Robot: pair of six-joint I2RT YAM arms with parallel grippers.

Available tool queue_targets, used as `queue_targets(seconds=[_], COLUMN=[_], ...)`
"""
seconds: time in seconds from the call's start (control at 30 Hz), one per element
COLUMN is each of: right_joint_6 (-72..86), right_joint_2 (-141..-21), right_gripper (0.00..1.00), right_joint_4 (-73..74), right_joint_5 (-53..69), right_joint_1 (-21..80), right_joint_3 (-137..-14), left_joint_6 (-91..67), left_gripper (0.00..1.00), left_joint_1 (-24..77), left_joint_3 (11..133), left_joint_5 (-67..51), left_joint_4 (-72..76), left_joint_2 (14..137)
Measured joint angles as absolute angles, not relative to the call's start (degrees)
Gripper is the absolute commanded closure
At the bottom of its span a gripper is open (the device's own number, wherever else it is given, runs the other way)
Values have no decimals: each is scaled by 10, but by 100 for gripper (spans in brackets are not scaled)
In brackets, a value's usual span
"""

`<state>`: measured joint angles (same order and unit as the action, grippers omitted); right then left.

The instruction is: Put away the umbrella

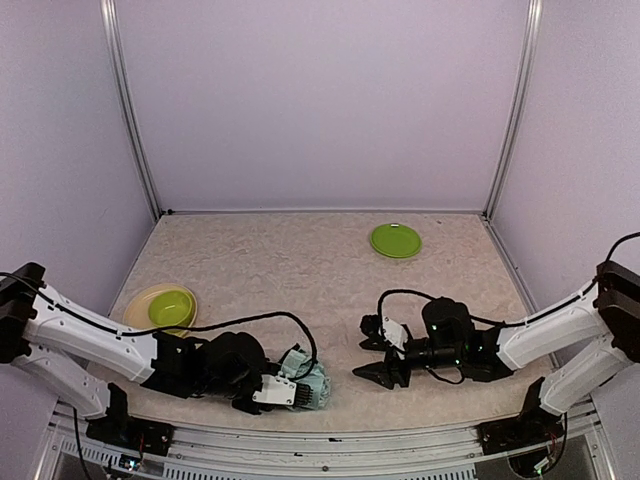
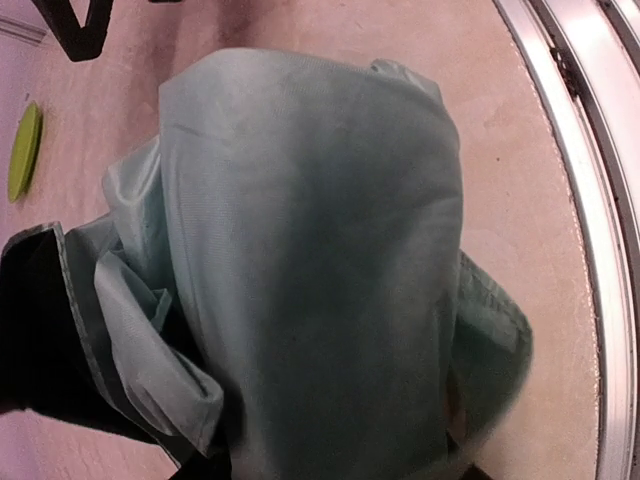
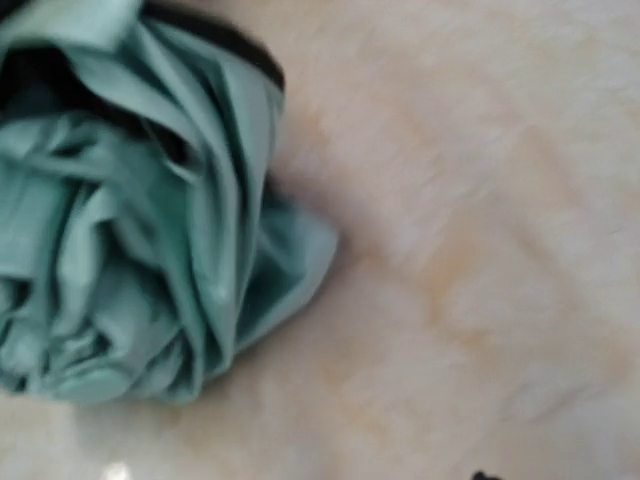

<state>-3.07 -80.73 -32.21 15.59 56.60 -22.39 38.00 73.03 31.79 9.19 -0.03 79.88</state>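
Mint-green fabric of the umbrella (image 1: 312,385) lies bunched at the near edge of the table (image 1: 300,270), left of centre, at the tip of the left gripper (image 1: 295,388). The top view alone shows both arms, a green plate (image 1: 395,240) toward the far right and a green bowl (image 1: 172,307) on a yellow plate (image 1: 138,300) at the left. The left wrist view is filled by the umbrella (image 2: 320,250), with black lining at its left edge, the green plate (image 2: 22,150) seen edge-on and a metal rail (image 2: 590,200) along the right. The right wrist view shows the crumpled umbrella (image 3: 120,230) at the left, resting on bare table (image 3: 480,200); its own fingers are out of frame. The table surface is beige and mottled, enclosed by lavender walls (image 1: 320,100) with metal posts (image 1: 130,110) at the corners. The left fingers are partly closed, gripping the bundle, and fabric hides them. The right gripper (image 1: 360,358) hovers near the umbrella, apart from it, fingers spread and holding nothing.
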Motion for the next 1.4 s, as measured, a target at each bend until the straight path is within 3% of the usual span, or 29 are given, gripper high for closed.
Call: queue_targets(seconds=[0.33, 0.53, 0.63, 0.97, 1.13, 1.2, 1.23, 1.27, 1.33, 1.4], right_joint_6=[-36, 19, 25, 15, 15, 18, 20, 21, 20, 20], right_joint_2=[-806, -769, -804, -975, -1028, -1046, -1053, -1057, -1064, -1065], right_gripper=[35, 27, 13, 11, 16, 26, 36, 46, 65, 74], right_joint_4=[-357, -401, -403, -390, -409, -425, -433, -438, -446, -448], right_joint_5=[147, 184, 212, 272, 287, 293, 297, 301, 310, 309], right_joint_1=[616, 609, 609, 612, 616, 616, 617, 618, 619, 621], right_joint_3=[-215, -211, -230, -332, -337, -337, -337, -338, -341, -343], left_joint_6=[363, 363, 363, 363, 365, 366, 367, 369, 369, 369], left_gripper=[100, 100, 100, 100, 100, 100, 100, 95, 67, 40], left_joint_1=[710, 711, 712, 714, 715, 715, 715, 715, 716, 717], left_joint_3=[342, 342, 351, 363, 367, 367, 367, 367, 367, 367], left_joint_5=[52, 52, 52, 52, 52, 52, 52, 53, 54, 56], left_joint_4=[-10, -9, -9, -4, -4, -4, -4, -4, -4, -5], left_joint_2=[854, 856, 865, 880, 884, 885, 886, 886, 886, 886])
